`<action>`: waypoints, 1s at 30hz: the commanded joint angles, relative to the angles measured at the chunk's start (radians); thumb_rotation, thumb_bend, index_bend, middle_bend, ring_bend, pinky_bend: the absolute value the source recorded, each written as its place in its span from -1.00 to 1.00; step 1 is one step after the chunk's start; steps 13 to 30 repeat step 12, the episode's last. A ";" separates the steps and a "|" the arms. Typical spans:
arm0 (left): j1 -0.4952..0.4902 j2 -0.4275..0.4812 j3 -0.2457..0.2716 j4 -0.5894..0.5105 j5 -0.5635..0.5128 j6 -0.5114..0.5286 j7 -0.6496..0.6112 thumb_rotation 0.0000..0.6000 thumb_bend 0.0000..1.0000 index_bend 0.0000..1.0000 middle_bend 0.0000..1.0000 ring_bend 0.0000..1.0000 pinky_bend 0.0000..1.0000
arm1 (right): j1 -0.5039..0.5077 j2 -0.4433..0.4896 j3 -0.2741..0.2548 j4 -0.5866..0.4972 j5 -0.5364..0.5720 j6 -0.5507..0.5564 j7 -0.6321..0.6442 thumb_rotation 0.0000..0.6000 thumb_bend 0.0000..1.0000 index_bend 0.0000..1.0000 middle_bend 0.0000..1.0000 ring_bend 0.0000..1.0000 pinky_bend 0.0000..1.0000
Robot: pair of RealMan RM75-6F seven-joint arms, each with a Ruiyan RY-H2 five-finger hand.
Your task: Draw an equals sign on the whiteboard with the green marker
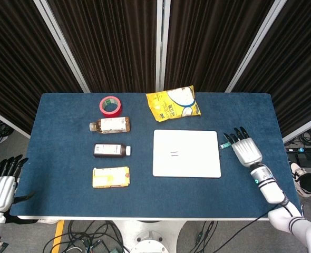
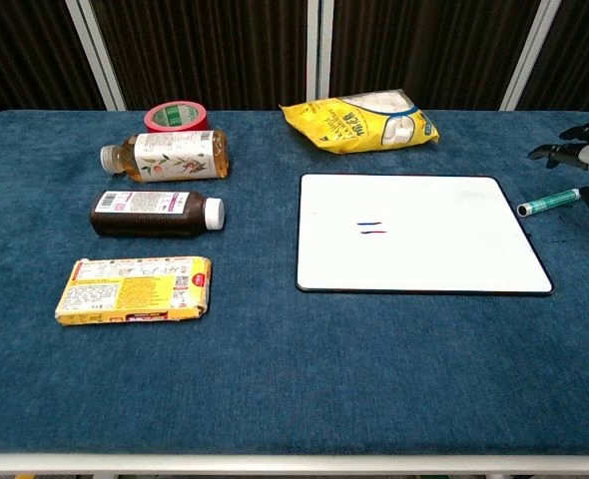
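Now the green marker [image 2: 548, 203] lies flat on the blue table [image 2: 275, 379], just under the spread fingers of the right hand [image 1: 244, 149], which holds nothing. Beside that hand sits the whiteboard [image 2: 421, 235] with two short lines [image 2: 371, 228]. Far off, the left hand [image 1: 1, 184] hangs open past the table's edge.
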 commanded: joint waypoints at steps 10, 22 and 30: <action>-0.010 -0.019 -0.012 -0.002 0.015 0.018 0.023 1.00 -0.88 -0.77 -0.92 -1.00 -1.00 | -0.366 0.412 -0.003 -0.675 0.028 0.499 0.118 1.00 0.04 -0.85 -0.58 -0.97 -1.00; -0.012 -0.025 -0.014 0.000 0.019 0.023 0.027 1.00 -0.88 -0.77 -0.92 -1.00 -1.00 | -0.395 0.429 -0.016 -0.709 0.015 0.530 0.134 1.00 0.02 -0.85 -0.59 -0.97 -1.00; -0.012 -0.025 -0.014 0.000 0.019 0.023 0.027 1.00 -0.88 -0.77 -0.92 -1.00 -1.00 | -0.395 0.429 -0.016 -0.709 0.015 0.530 0.134 1.00 0.02 -0.85 -0.59 -0.97 -1.00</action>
